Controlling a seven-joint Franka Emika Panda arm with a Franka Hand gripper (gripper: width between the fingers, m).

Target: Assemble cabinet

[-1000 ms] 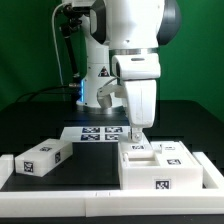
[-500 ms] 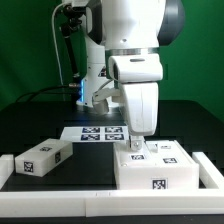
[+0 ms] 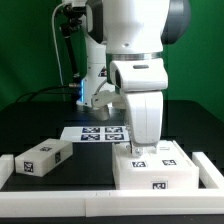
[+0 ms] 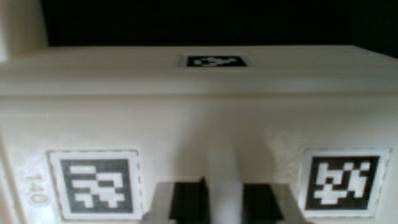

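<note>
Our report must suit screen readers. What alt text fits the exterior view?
A white robot arm's fingers reach down to the top of a large white plastic box-shaped cabinet body at the exterior view's right. A smaller white tagged block lies at the exterior view's left, the marker board behind.

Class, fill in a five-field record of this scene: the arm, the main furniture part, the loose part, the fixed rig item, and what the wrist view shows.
Arm: end effector down at the top of the cabinet body; nearly shut.
Main part: cabinet body, white with tags, at the exterior view's right.
Loose part: white tagged block at the exterior view's left, apart from the body.
Fixed item: marker board, lying flat behind both.
Wrist view: two dark fingers close together against a white tagged face.
</note>
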